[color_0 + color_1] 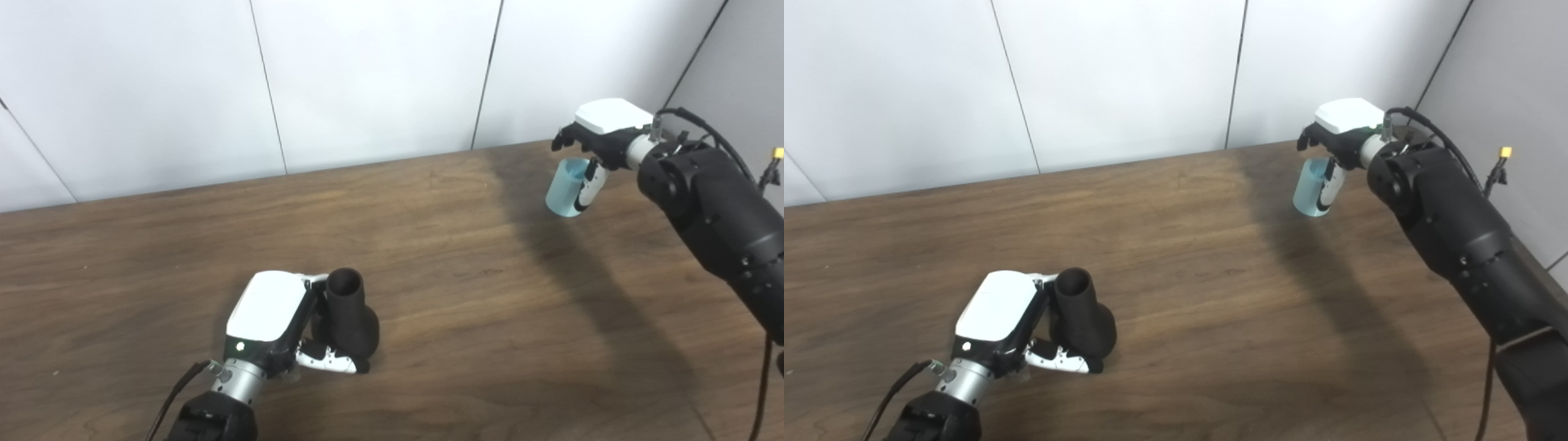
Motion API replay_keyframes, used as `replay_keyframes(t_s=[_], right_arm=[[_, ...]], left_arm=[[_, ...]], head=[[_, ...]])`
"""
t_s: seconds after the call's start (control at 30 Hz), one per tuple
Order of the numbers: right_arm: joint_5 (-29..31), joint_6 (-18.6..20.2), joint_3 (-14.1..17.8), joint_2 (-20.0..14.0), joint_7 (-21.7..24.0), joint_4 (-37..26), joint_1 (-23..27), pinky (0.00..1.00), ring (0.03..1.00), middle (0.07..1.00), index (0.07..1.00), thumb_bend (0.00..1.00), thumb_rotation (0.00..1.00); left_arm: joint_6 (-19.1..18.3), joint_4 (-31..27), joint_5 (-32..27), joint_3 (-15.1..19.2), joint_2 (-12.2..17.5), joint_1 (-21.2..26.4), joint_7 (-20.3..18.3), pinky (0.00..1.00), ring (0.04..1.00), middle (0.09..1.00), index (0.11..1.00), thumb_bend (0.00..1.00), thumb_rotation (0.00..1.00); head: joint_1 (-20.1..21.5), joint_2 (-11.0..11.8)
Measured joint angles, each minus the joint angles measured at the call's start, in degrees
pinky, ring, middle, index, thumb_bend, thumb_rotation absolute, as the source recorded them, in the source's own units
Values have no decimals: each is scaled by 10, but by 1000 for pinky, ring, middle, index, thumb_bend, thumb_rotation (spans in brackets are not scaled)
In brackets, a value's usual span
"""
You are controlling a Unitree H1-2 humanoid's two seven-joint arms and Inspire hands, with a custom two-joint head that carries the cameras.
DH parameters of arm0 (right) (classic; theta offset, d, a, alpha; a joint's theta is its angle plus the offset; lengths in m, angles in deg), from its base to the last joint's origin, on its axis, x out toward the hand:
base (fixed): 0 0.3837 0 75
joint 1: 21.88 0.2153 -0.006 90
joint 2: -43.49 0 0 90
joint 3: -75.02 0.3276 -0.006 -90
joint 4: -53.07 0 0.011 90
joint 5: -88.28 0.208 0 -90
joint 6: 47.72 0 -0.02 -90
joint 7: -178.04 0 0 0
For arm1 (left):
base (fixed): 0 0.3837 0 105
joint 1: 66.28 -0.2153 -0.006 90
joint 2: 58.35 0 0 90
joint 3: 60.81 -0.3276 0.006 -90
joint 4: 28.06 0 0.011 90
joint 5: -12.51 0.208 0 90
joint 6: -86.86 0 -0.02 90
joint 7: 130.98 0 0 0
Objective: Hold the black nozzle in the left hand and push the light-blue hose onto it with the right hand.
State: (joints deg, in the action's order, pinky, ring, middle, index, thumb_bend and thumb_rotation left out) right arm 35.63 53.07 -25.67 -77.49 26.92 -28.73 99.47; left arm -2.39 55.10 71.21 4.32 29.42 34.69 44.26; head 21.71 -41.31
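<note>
The black nozzle (349, 318) stands upright on the wooden table (465, 269) at the front left, its narrow open end up. My left hand (275, 321) is wrapped around its wide base, thumb across the front. It also shows in the right eye view (1081, 318). My right hand (597, 138) is at the far right, raised above the table, open around the short light-blue hose (566, 187), a translucent tube standing upright with its open end showing. The two hands are far apart.
White wall panels (367, 79) rise behind the table's far edge. A grey panel (744, 67) closes the right side. My right forearm (723, 214) reaches over the table's right part and casts a dark shadow across the wood.
</note>
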Motion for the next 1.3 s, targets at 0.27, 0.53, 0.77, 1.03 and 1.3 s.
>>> replay_keyframes(t_s=[0.27,0.53,0.77,1.03,1.3], right_arm=[[10,0,-1,0,-6,9,-1,561,706,803,714,1000,126],[14,3,-3,0,-5,11,-3,744,807,864,716,1000,136],[19,5,-4,1,1,12,-9,644,753,814,706,1000,99],[32,11,-3,10,1,18,-11,507,611,677,699,991,55],[39,16,-3,10,-2,24,-11,449,569,651,691,977,33]], left_arm=[[0,-2,0,1,0,0,-4,445,551,467,492,525,0],[0,-2,0,1,0,0,-5,442,548,466,493,525,0],[0,-3,0,1,1,-1,-6,449,554,470,491,525,0],[0,-9,4,1,3,-2,-11,445,551,470,492,525,0],[0,-9,3,1,3,-2,-11,442,548,469,491,525,0]], head=[[3,-3],[4,-4],[4,-6],[4,-8],[4,-10]])
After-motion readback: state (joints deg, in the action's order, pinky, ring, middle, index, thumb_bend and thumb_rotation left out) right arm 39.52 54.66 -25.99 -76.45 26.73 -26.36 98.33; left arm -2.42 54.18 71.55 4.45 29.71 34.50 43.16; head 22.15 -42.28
